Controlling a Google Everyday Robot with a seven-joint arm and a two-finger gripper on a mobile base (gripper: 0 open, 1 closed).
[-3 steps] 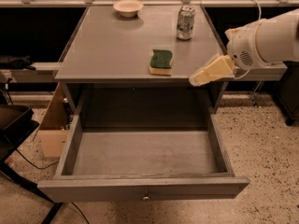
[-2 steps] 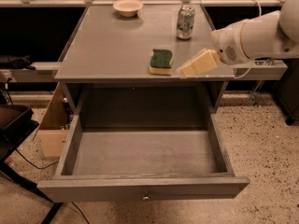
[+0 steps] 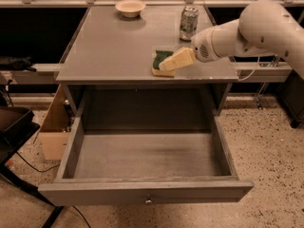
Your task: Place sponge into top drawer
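The sponge (image 3: 159, 61), dark green on pale yellow foam, lies near the front edge of the grey tabletop (image 3: 114, 46). My gripper (image 3: 171, 63) comes in from the right on a white arm, and its cream fingers (image 3: 178, 59) lie over the sponge's right half, hiding it. The top drawer (image 3: 147, 160) is pulled fully open below the tabletop. Its inside is bare, and its front panel has a small round knob (image 3: 148, 201).
A soda can (image 3: 188, 23) stands upright on the tabletop behind the gripper. A cream bowl (image 3: 130, 7) sits at the table's far edge. A cardboard box (image 3: 54, 127) stands on the floor left of the drawer. A dark chair (image 3: 14, 137) is at far left.
My gripper has moved left and toward the sponge, from beyond the table's right front corner to over the sponge. The sponge and drawer have not moved.
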